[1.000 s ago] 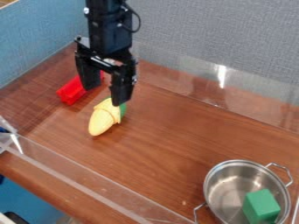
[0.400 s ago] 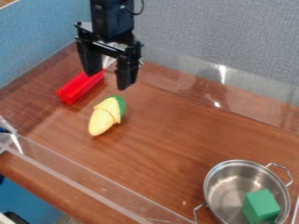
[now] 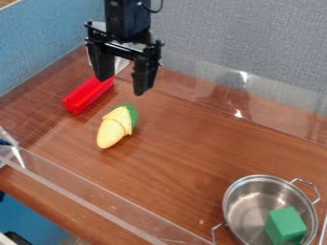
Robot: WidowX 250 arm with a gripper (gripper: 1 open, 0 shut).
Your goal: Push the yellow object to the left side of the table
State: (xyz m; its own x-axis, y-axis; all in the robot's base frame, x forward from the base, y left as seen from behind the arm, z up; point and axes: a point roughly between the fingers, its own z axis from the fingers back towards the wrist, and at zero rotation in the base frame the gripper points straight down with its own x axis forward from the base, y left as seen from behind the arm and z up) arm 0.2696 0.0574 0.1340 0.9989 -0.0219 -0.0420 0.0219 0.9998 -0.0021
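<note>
the pincer (image 3: 124, 88) hangs from the arm (image 3: 125, 19) with its two fingers spread wide, nothing held between them, over the far part of the table (image 3: 166, 158). just beside it, on the table, lies the red block (image 3: 88, 95). nearer the camera sits the yellow corn cob (image 3: 115, 132), lying on its side (its green husk end points toward the far wall). well apart, in the near right corner of the view, stands a metal pot (image 3: 261, 198), a green cube (image 3: 285, 226) inside it.
</note>
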